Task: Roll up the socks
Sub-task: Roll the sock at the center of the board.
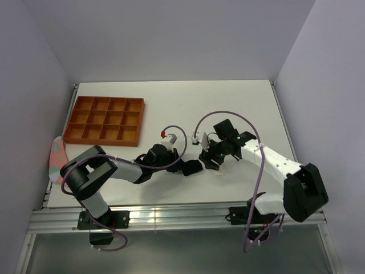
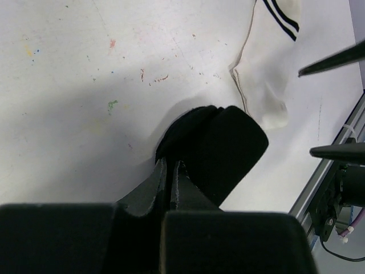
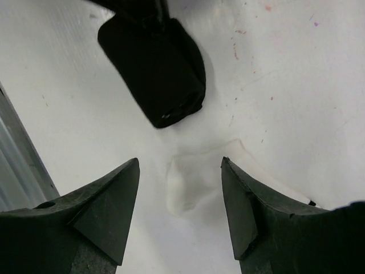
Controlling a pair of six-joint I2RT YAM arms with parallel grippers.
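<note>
One rolled black sock (image 2: 222,148) clamped in left fingers (image 2: 157,185), right fingers (image 3: 108,211) spread above white sock (image 3: 188,182)

We see bright, soft light from above. The white table (image 1: 228,103) has a shiny strip at 6 o'clock in the top view. In the left wrist view, a gray shadow spreads at 9 o'clock of the black sock (image 2: 228,142) (it is so dark we see hardly any folds). The white sock (image 3: 185,182) nearly fades into the table. The left gripper (image 2: 171,168) looks dark and fuzzy.
</note>
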